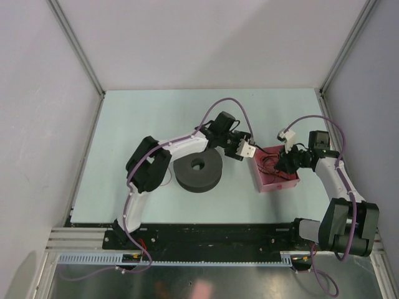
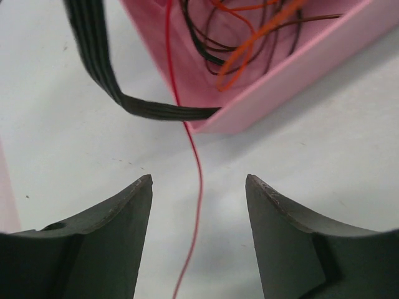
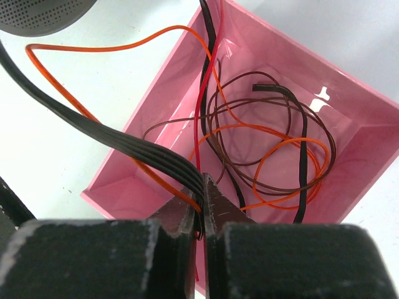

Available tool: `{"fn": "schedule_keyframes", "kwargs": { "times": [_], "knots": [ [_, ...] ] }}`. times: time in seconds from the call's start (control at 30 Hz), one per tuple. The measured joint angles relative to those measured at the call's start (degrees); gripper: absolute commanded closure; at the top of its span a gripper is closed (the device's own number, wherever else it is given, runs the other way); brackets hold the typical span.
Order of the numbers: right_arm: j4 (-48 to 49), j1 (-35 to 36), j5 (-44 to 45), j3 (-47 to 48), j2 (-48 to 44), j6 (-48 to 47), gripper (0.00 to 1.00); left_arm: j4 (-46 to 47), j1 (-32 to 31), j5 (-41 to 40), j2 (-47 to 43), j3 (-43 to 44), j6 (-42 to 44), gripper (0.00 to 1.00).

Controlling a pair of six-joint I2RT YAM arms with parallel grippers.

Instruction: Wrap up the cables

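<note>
Left wrist view: the left gripper is seen spread apart, and nothing is clamped in it. A thin red wire runs between its fingers and is not touched by them. The wire hangs out over the wall of the pink tray, which is set on the bench. In the right wrist view, the right gripper is squeezed tight on a flat black cable just above the tray. The other cables are curled up inside the tray.

Some things could go wrong from here. If the left gripper is closed a little to one side, the very thin wire may be missed. If the wire is pulled hard, the whole tangle could be dragged out. The light tray could also be tipped over.

The tangle of cables is shown best by the right wrist view. The gap around the red wire is shown only by the left wrist view. The black spool, near the tray, is shown from the top and partly in the right wrist view.
</note>
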Motion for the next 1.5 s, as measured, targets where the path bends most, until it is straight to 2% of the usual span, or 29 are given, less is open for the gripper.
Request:
{"fn": "schedule_keyframes", "kwargs": {
  "times": [0.13, 0.33, 0.43, 0.5, 0.77, 1.07, 1.2, 1.37, 1.43, 1.5],
  "knots": [
    [0.1, 0.0, -0.4, 0.0, 0.0, 0.0, 1.00, 2.2, -0.5, -1.6, 3.3, 2.9, 0.0, 0.42],
    [0.1, -0.2, -0.7, 0.0, 0.5, -0.1, 1.00, 3.1, -0.9, -3.5, 6.7, 3.3, 0.0, 0.65],
    [0.0, -0.6, -0.8, 0.0, 1.1, -0.2, 1.00, 3.4, -1.0, -3.9, 6.8, 2.8, 0.1, 0.88],
    [0.1, -1.0, -0.9, 0.0, 1.6, -0.3, 1.00, 3.8, -0.9, -4.3, 6.8, 2.5, 0.1, 0.97],
    [0.3, -2.0, -0.8, -0.1, 3.9, -1.1, 1.00, 3.2, 1.4, -5.7, 4.0, 2.7, -6.6, 1.00],
    [1.6, -2.1, 0.6, -1.8, 6.3, -2.4, 0.95, 3.9, 8.1, -6.0, -16.1, 5.0, -16.2, 1.00],
    [2.0, -2.0, 2.3, -2.1, 7.3, -2.4, 0.82, 5.6, 11.7, -6.6, -23.5, 6.3, -20.2, 1.00],
    [3.3, 1.0, 6.0, -2.1, 7.0, -0.5, 0.46, 5.6, 14.4, -8.3, -30.2, 4.5, -25.8, 1.00],
    [3.6, 3.1, 7.6, -2.1, 6.0, 0.7, 0.36, 5.5, 15.3, -8.9, -33.0, 2.3, -28.2, 1.00],
    [3.8, 5.5, 9.5, -2.1, 3.6, 2.3, 0.30, 5.4, 16.8, -9.4, -36.5, -0.9, -31.4, 1.00]
  ]
}}
